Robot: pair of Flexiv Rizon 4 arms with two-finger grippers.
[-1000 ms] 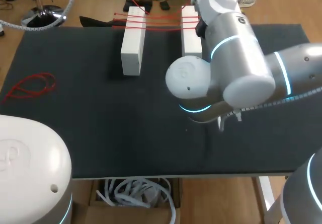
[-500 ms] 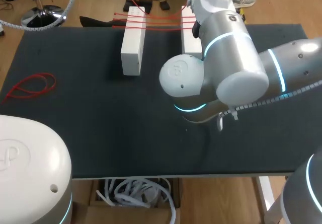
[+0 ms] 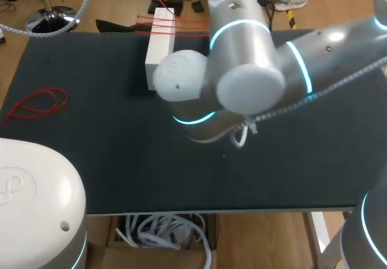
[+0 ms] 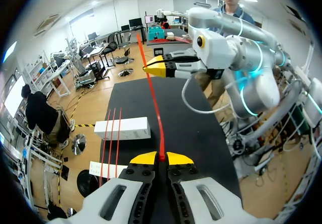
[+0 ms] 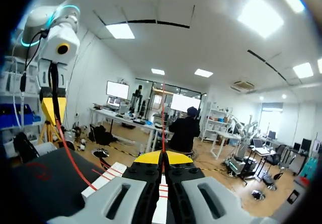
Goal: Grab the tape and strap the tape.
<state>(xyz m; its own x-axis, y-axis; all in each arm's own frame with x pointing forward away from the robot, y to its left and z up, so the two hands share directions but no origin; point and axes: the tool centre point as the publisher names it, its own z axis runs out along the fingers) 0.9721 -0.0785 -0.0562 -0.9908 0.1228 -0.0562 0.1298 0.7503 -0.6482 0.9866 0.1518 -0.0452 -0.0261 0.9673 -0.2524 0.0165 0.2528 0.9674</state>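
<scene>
A red tape (image 4: 154,103) hangs slack in the air between my two grippers. My left gripper (image 4: 162,158) is shut on one end, and my right gripper (image 4: 154,68), ahead of it, holds the other. In the right wrist view the right gripper (image 5: 162,157) is shut on the tape (image 5: 70,153), which leads off to the left gripper (image 5: 51,108). Below stand two white blocks (image 4: 122,128) (image 4: 104,169) with three red tapes (image 4: 111,133) laid across them. In the head view the right arm (image 3: 242,69) hides one block and the right gripper; the other block (image 3: 159,48) shows.
A loose red tape loop (image 3: 37,103) lies near the left edge of the black table mat (image 3: 91,160). A flat black object (image 3: 118,26) rests at the far edge beside the blocks. My left arm's base (image 3: 36,208) fills the near left corner.
My right arm has swung to the left across the table and now covers the right white block. The blocks and the red loop have stayed put.
</scene>
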